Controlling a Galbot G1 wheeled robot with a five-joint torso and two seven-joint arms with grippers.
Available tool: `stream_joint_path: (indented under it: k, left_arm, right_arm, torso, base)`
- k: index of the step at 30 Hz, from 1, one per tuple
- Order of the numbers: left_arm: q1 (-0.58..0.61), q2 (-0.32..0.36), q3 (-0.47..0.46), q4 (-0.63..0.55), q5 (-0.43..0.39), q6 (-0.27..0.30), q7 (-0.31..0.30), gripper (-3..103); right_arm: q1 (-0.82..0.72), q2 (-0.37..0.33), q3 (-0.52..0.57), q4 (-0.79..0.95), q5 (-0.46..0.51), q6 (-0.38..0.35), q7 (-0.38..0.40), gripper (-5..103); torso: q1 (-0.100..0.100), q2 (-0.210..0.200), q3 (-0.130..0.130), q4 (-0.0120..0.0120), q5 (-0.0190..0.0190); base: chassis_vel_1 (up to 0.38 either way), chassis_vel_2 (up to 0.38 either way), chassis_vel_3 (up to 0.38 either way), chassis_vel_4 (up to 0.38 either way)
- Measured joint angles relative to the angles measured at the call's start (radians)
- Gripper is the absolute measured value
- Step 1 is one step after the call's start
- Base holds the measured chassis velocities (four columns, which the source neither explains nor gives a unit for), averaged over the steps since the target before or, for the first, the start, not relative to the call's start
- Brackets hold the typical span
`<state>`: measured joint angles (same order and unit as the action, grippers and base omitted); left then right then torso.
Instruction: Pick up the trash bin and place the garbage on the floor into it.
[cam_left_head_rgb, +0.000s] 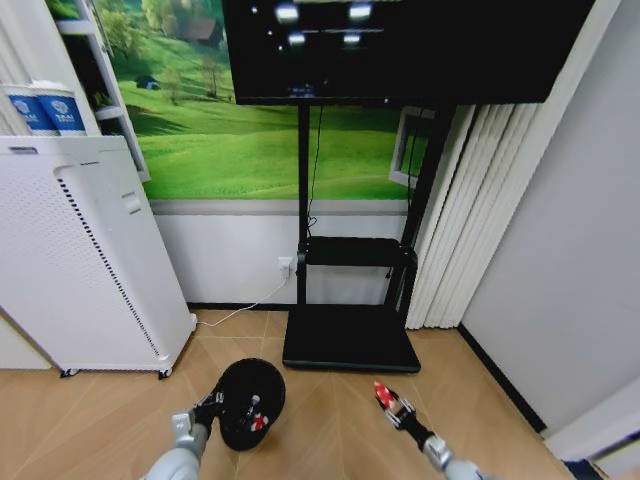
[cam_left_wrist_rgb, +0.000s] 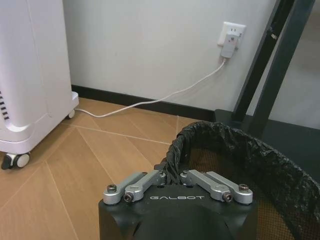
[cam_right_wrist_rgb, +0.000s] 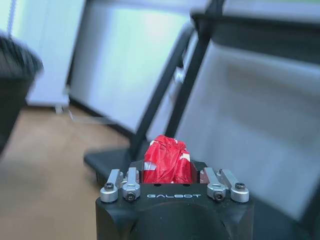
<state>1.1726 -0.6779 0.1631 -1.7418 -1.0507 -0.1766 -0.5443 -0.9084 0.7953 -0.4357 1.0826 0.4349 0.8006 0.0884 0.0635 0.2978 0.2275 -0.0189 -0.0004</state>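
Head view: left claw (cam_left_head_rgb: 207, 409) clamped on the near-left rim of the trash bin (cam_left_head_rgb: 251, 402), black and round, held over the wooden floor (cam_left_head_rgb: 330, 420) between the white appliance (cam_left_head_rgb: 85, 262) and the black TV stand base (cam_left_head_rgb: 350, 340). Small bits of garbage inside the bin, a red fleck among them, too small to make out further. Right claw (cam_left_head_rgb: 385, 397) off to the right, well apart from the bin, gripping a crumpled red-and-white wrapper (cam_left_head_rgb: 382, 394) above the floor in front of the stand base.

Left wrist view: left claw (cam_left_wrist_rgb: 172, 177) pinched shut on the bin's rim (cam_left_wrist_rgb: 220, 135), over the crinkled black liner. Beyond it, a white cord (cam_left_wrist_rgb: 165, 96) running along the floor up to a wall socket (cam_left_wrist_rgb: 231, 35), the appliance's wheeled base at the side.

Right wrist view: right claw (cam_right_wrist_rgb: 167, 167) closed around the red-and-white wrapper (cam_right_wrist_rgb: 166, 161), held up off the floor. Bin edge (cam_right_wrist_rgb: 17, 62) dark and blurred at the side, the stand's legs behind
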Motion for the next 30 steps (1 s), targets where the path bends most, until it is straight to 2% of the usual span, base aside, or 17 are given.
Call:
stream_joint_path:
  k: [1, 5, 8, 9, 10, 13, 14, 17, 19, 24, 30]
  left_arm:
    - [-0.016, -0.003, 0.016, 0.011, -0.004, 0.000, 0.003, 7]
    - [-0.035, -0.011, 0.037, 0.025, -0.006, 0.000, 0.010, 7]
    - [-0.051, -0.023, 0.056, 0.032, -0.006, 0.000, 0.014, 7]
    - [-0.057, -0.032, 0.066, 0.036, -0.004, 0.000, 0.014, 7]
    - [-0.057, -0.032, 0.066, 0.036, -0.004, 0.000, 0.014, 7]
    - [-0.063, -0.055, 0.078, 0.051, 0.003, -0.001, 0.014, 7]
    - [-0.063, -0.055, 0.078, 0.051, 0.003, -0.001, 0.014, 7]
    - [-0.070, -0.072, 0.081, 0.062, 0.008, -0.003, 0.015, 7]
    - [-0.071, -0.075, 0.081, 0.062, 0.010, -0.004, 0.015, 7]
    - [-0.083, -0.091, 0.081, 0.070, 0.006, -0.005, 0.016, 7]
    - [-0.099, -0.127, 0.110, 0.080, 0.005, -0.005, 0.011, 7]
  right_arm:
    - [0.013, -0.014, -0.006, 0.068, -0.004, 0.000, 0.012, 47]
    - [0.028, -0.025, -0.024, 0.153, -0.014, 0.000, 0.031, 47]
    - [0.053, -0.047, -0.088, 0.248, -0.018, -0.001, 0.054, 47]
    - [0.082, -0.053, -0.139, 0.291, -0.017, -0.001, 0.067, 47]
    - [0.082, -0.053, -0.139, 0.291, -0.017, -0.001, 0.067, 47]
    - [0.208, -0.056, -0.298, 0.368, -0.025, -0.003, 0.100, 47]
    - [0.208, -0.056, -0.298, 0.368, -0.025, -0.003, 0.100, 47]
    - [0.290, -0.037, -0.406, 0.397, -0.058, -0.006, 0.138, 47]
    - [0.299, -0.033, -0.421, 0.398, -0.059, -0.006, 0.142, 47]
    - [0.376, -0.002, -0.560, 0.400, -0.071, -0.006, 0.157, 47]
    - [0.407, 0.036, -0.627, 0.380, -0.082, -0.005, 0.168, 47]
  torso:
    - [0.000, 0.000, 0.000, 0.0000, 0.0002]
    - [0.000, 0.000, 0.000, 0.0002, 0.0003]
    - [0.000, 0.000, 0.000, 0.0000, 0.0003]
    - [0.000, 0.000, 0.000, -0.0004, 0.0003]
    - [0.000, 0.000, 0.000, -0.0004, 0.0003]
    - [0.000, 0.000, 0.000, 0.0003, 0.0002]
    - [0.000, 0.000, 0.000, 0.0003, 0.0002]
    - [0.000, 0.000, 0.000, 0.0003, 0.0005]
    - [0.000, 0.000, 0.000, 0.0003, 0.0003]
    - [0.000, 0.000, 0.000, -0.0002, 0.0005]
    - [0.000, 0.000, 0.000, 0.0000, 0.0003]
  base:
    - [0.000, 0.000, 0.000, 0.000]
    - [0.000, 0.000, 0.000, 0.000]
    - [0.000, 0.000, 0.000, 0.000]
    - [0.000, 0.000, 0.000, 0.000]
    - [0.000, 0.000, 0.000, 0.000]
    - [0.000, 0.000, 0.000, 0.000]
    - [0.000, 0.000, 0.000, 0.000]
    - [0.000, 0.000, 0.000, 0.000]
    - [0.000, 0.000, 0.000, 0.000]
    - [0.000, 0.000, 0.000, 0.000]
    - [0.000, 0.000, 0.000, 0.000]
